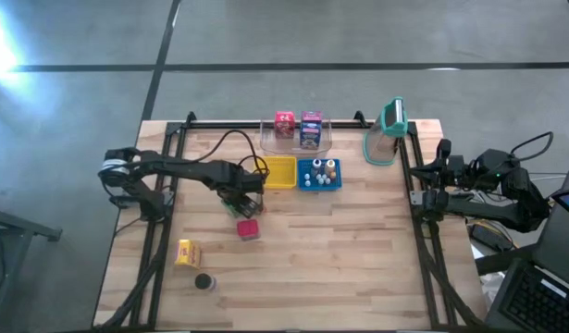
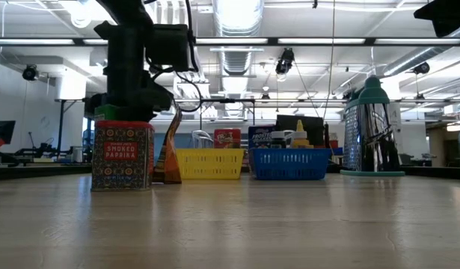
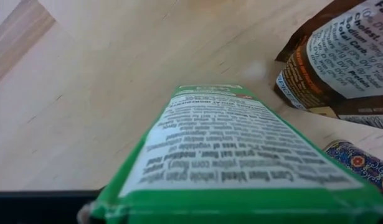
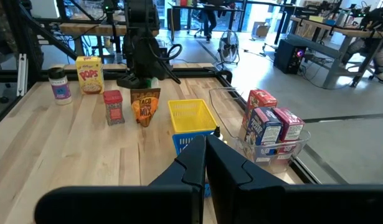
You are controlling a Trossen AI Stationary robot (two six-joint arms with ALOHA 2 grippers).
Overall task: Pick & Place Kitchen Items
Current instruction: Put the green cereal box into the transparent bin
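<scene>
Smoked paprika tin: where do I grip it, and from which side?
Take the smoked paprika tin across its flat side faces near the top, coming straight down. It stands upright and square-sided, and the taco mix pouch close beside it crowds a level approach. The nearby left gripper is full: it holds a green carton.

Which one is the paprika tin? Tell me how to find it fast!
Start at the yellow basket in the middle of the wooden table. Go toward the left arm, whose gripper holds a green box; the paprika tin stands just in front of it. It is short, red and patterned with "SMOKED PAPRIKA" on it, unlike the brown pouch beside it.
</scene>
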